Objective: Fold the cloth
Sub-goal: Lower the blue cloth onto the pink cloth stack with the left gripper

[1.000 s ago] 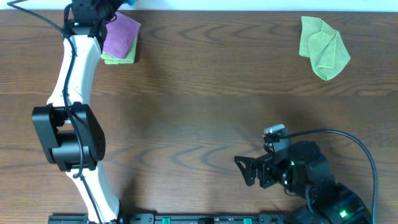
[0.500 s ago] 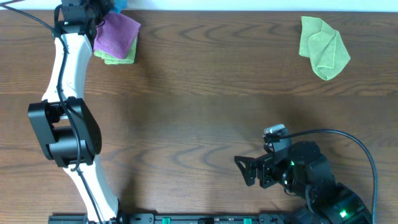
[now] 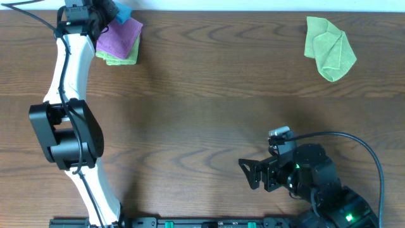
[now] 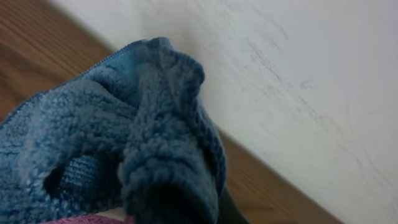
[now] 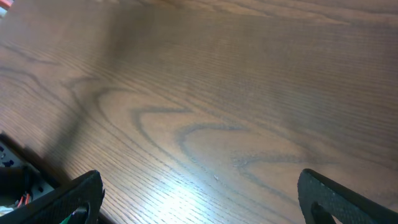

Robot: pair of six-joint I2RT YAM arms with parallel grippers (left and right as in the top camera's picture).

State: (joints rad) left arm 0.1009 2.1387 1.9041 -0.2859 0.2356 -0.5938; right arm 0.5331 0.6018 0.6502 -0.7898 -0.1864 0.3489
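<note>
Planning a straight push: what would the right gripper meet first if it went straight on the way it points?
Probably only bare table. The open right gripper points left in the overhead view, and its wrist view shows only wood straight ahead; how steeply it tilts down is unclear.

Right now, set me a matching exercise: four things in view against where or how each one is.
Things: 1 blue cloth; 2 purple cloth; 3 crumpled green cloth; 4 right claw.
States: A far right of the table; B open, over bare wood; C bunched at the very back edge; D stacked on a folded green cloth.
Pairs: 1-C; 2-D; 3-A; 4-B.
</note>
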